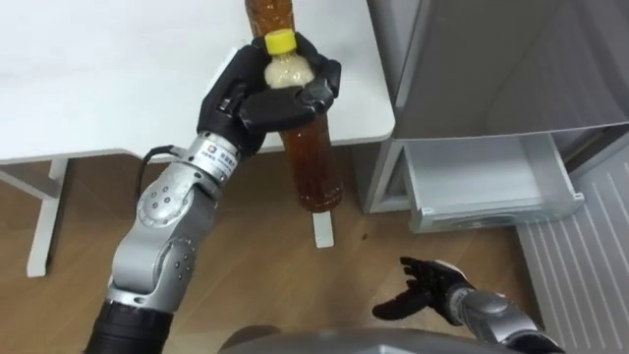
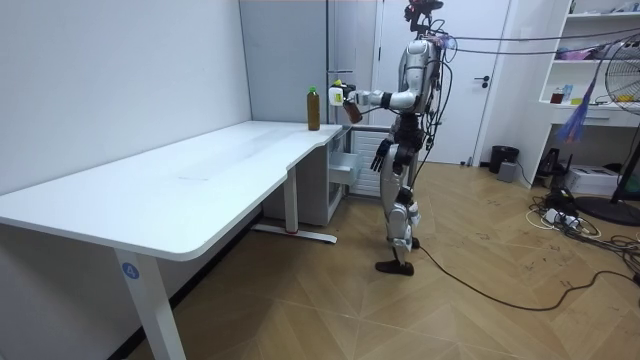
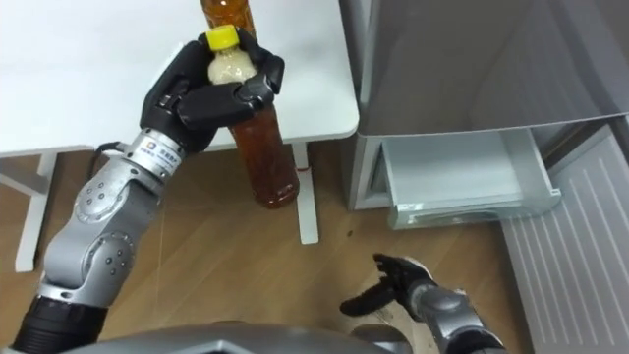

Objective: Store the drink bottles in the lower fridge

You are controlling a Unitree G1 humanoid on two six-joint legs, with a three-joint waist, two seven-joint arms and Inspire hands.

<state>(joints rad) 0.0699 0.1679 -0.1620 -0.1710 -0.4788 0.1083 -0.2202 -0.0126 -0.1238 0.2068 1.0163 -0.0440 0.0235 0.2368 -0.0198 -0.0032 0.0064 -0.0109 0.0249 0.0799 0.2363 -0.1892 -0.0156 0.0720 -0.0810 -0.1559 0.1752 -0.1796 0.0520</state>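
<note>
My left hand (image 1: 251, 98) is shut on the neck of a bottle of amber drink (image 1: 313, 162) with a yellow cap (image 1: 280, 41). The bottle hangs upright past the corner of the white table (image 1: 118, 69), above the wooden floor. A second amber bottle (image 1: 267, 15) stands on the table just behind it, also the dark bottle (image 2: 313, 108) near the table's end. The grey fridge (image 1: 511, 59) stands to the right, its lower drawer (image 1: 482, 172) pulled out, white inside and empty. My right hand (image 1: 428, 285) hangs low with relaxed fingers and holds nothing.
In the room view I stand on the wooden floor in front of the table's end and the fridge (image 2: 345, 60). A white table leg and foot (image 1: 322, 228) lie under the held bottle. White ribbed panelling (image 1: 590, 256) fills the lower right.
</note>
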